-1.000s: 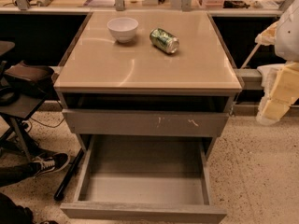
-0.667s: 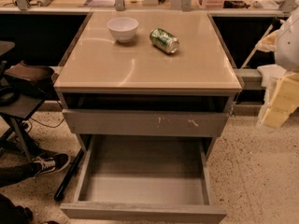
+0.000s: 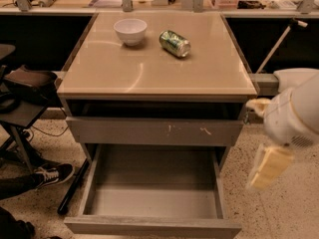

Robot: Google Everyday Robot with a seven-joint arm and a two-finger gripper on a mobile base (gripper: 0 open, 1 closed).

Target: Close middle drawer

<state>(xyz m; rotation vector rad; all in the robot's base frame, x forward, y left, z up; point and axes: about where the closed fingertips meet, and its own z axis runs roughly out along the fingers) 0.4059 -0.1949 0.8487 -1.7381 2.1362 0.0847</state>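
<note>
The middle drawer (image 3: 152, 227) is pulled far out at the bottom of the cabinet, with its grey inside (image 3: 154, 183) empty and its plain front panel towards me. Above it, a grey drawer front with small white scratch marks (image 3: 154, 131) stands slightly out from the cabinet. My gripper (image 3: 268, 166), cream-coloured under a white arm (image 3: 294, 113), hangs to the right of the cabinet. It is level with the open drawer's right side and apart from it.
A white bowl (image 3: 130, 30) and a green can on its side (image 3: 175, 43) lie on the beige cabinet top (image 3: 149, 68). A black chair (image 3: 22, 91) and a person's shoe (image 3: 50, 175) are at the left. A counter runs along the back.
My arm and gripper have moved down and to the left, closer to the right side of the open drawer. The drawers have not moved.
</note>
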